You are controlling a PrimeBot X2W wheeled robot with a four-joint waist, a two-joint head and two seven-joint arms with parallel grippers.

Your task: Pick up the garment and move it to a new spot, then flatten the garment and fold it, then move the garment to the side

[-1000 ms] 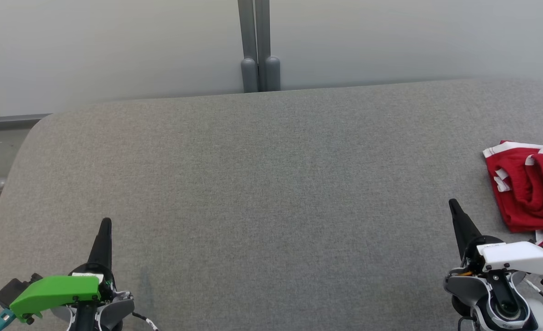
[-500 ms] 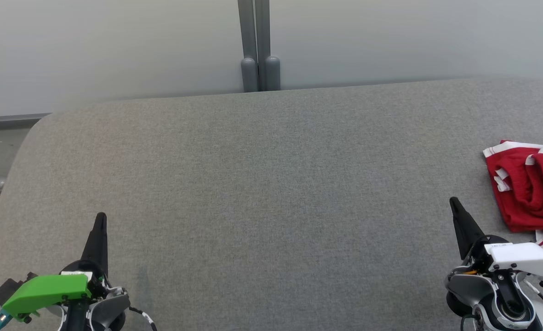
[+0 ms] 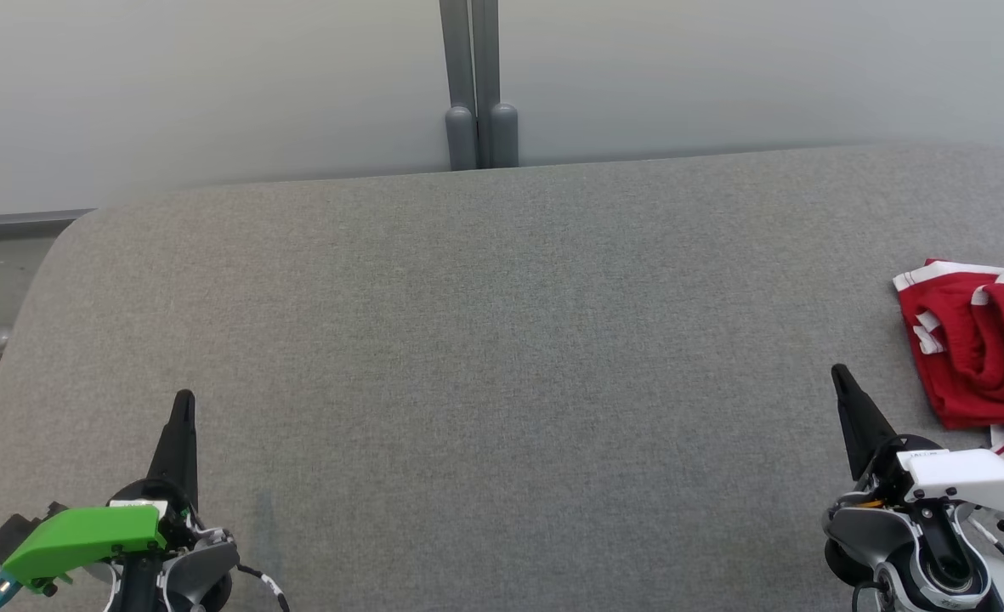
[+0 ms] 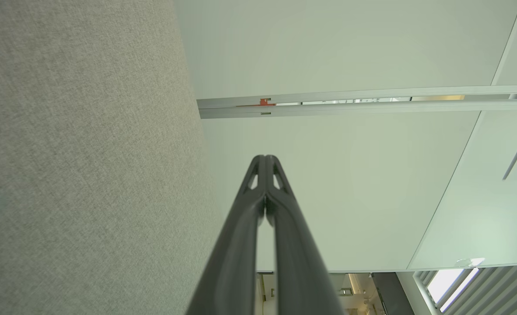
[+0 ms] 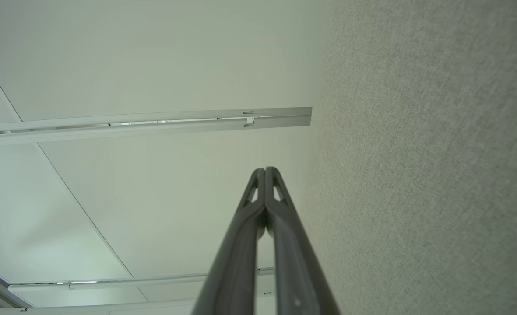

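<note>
A folded red garment (image 3: 978, 348) with white trim lies at the right edge of the grey fabric table (image 3: 502, 340), partly cut off by the head view's border. My right gripper (image 3: 840, 374) is shut and empty, its tip a short way left of and nearer than the garment. Far off at the lower left, my left gripper (image 3: 184, 398) is shut and empty too. In the left wrist view the left gripper (image 4: 265, 158) has its fingers pressed together. The right wrist view shows the right gripper (image 5: 265, 169) the same way, beside the grey table surface (image 5: 437, 153).
A pale wall with a grey vertical post (image 3: 476, 85) stands behind the table's far edge. The table's rounded left corner (image 3: 59, 246) drops off toward a grey ledge. Wide bare tabletop stretches between the two grippers.
My left gripper has shifted slightly left and a little farther forward. The right gripper has barely moved. The garment lies as it did.
</note>
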